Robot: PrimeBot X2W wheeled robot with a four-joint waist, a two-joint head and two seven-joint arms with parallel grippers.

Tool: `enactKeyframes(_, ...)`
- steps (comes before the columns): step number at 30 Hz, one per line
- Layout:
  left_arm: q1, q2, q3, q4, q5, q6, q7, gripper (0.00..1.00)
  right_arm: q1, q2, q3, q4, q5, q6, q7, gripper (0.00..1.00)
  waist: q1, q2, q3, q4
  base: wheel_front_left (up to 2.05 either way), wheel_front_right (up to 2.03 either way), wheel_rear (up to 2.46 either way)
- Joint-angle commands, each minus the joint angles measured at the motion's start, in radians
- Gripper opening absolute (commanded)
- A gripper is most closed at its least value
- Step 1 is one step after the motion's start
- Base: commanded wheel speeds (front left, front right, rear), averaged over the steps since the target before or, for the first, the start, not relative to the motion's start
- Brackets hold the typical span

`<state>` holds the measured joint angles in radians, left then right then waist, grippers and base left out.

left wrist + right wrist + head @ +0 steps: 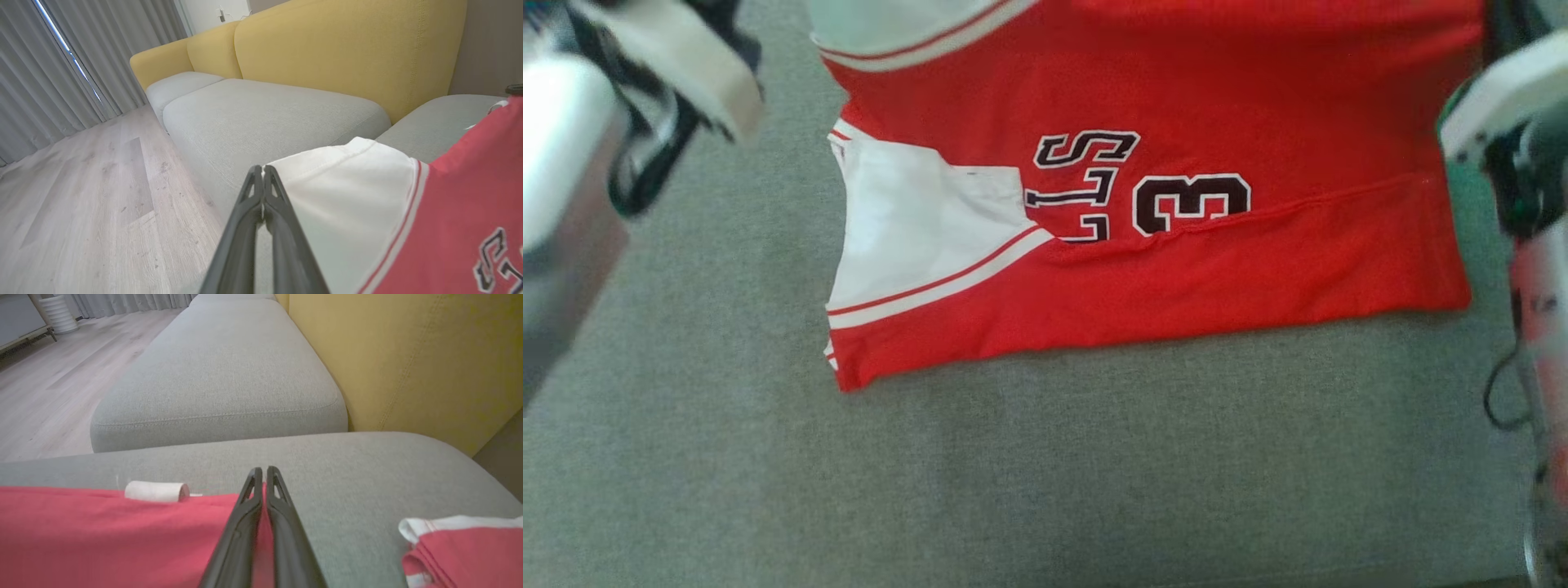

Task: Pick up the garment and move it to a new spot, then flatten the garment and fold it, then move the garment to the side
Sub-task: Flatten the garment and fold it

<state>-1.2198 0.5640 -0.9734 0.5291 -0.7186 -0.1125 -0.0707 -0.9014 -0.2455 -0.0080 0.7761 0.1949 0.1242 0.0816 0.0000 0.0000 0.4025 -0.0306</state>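
- Head view, looking down: a red garment with a white sleeve and dark lettering lies on a grey sofa seat cushion. Its near hem is folded up over the print. The blurred left arm and right arm sit at the top corners.
- Left wrist view: the left fingers are pressed together on the edge of the white sleeve, which is raised off the cushion. Beyond are more grey cushions, a yellow backrest, a pale wood floor and grey curtains.
- Right wrist view: the right fingers are pinched together on the red fabric's edge, with red showing between them. Another, folded red and white garment lies at the lower right. Behind are grey cushions, the yellow backrest and the wood floor.
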Motion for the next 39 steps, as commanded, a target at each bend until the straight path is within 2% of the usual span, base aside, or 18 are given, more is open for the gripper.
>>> enactKeyframes(1, 0.001, 0.053, 0.038, -0.035, -0.012, 0.016, -0.013, 0.0, 0.037, -0.014, 0.009, -0.044, 0.015, 0.007, -0.012, 0.0, 0.0, 0.0, -0.013, 0.01, 0.0, 0.0, 0.0)
enactKeyframes(3, 0.053, 0.069, 0.035, -0.075, -0.023, 0.032, -0.023, 0.0, 0.088, -0.02, 0.004, -0.071, 0.029, 0.007, -0.015, 0.0, 0.0, 0.0, -0.026, 0.017, 0.0, 0.0, 0.0)
enactKeyframes(14, 0.421, 0.208, 0.0, -0.426, -0.081, 0.232, -0.026, 0.0, 0.394, -0.005, -0.072, -0.305, 0.049, 0.007, 0.002, 0.0, 0.0, 0.0, -0.081, 0.039, 0.0, 0.0, 0.0)
enactKeyframes(19, 0.543, 0.225, -0.023, -0.526, -0.099, 0.307, -0.038, 0.0, 0.487, 0.028, -0.101, -0.378, 0.039, 0.007, 0.019, 0.0, 0.0, 0.0, -0.084, 0.049, 0.0, 0.0, 0.0)
enactKeyframes(23, 0.609, 0.217, -0.04, -0.545, -0.115, 0.334, -0.054, 0.0, 0.544, 0.052, -0.116, -0.419, 0.025, 0.007, 0.029, 0.0, 0.0, 0.0, -0.086, 0.054, 0.0, 0.0, 0.0)
enactKeyframes(24, 0.62, 0.214, -0.044, -0.543, -0.114, 0.338, -0.059, 0.0, 0.556, 0.058, -0.12, -0.424, 0.021, 0.007, 0.032, 0.26, 0.0, 0.0, -0.086, 0.054, 0.0, 0.0, 0.0)
enactKeyframes(25, 0.63, 0.209, -0.048, -0.539, -0.114, 0.343, -0.067, 0.0, 0.566, 0.062, -0.123, -0.428, 0.015, 0.007, 0.032, 0.79, 0.0, 0.0, -0.088, 0.054, 0.0, 0.0, 0.0)
enactKeyframes(26, 0.641, 0.202, -0.049, -0.535, -0.12, 0.347, -0.074, 0.2, 0.575, 0.065, -0.127, -0.432, 0.007, 0.007, 0.027, 1.0, 0.0, 0.0, -0.09, 0.054, 0.0, 0.0, 0.0)
enactKeyframes(27, 0.652, 0.195, -0.05, -0.53, -0.123, 0.352, -0.081, 0.6, 0.583, 0.071, -0.133, -0.435, 0.002, 0.007, 0.019, 1.0, 0.0, 0.0, -0.094, 0.053, 0.0, 0.0, 0.0)
enactKeyframes(28, 0.652, 0.195, -0.05, -0.53, -0.123, 0.352, -0.081, 0.6, 0.583, 0.071, -0.133, -0.435, 0.002, 0.007, 0.019, 1.0, 0.0, 0.0, -0.094, 0.053, 0.0, 0.0, 0.0)
enactKeyframes(29, 0.661, 0.187, -0.05, -0.525, -0.124, 0.36, -0.092, 1.0, 0.593, 0.08, -0.141, -0.438, 0.001, 0.007, 0.012, 1.0, 0.0, 0.0, -0.099, 0.052, 0.0, 0.0, 0.0)
enactKeyframes(33, 0.713, 0.144, -0.033, -0.512, -0.136, 0.403, -0.145, 1.0, 0.647, 0.115, -0.176, -0.456, -0.007, 0.007, -0.03, 1.0, 0.0, 0.0, -0.128, 0.043, 0.0, 0.0, 0.0)
enactKeyframes(39, 0.832, 0.043, 0.075, -0.514, -0.11, 0.527, -0.189, 1.0, 0.756, 0.171, -0.22, -0.494, 0.016, 0.007, -0.063, 1.0, 0.0, 0.0, -0.186, 0.03, 0.0, 0.0, 0.0)
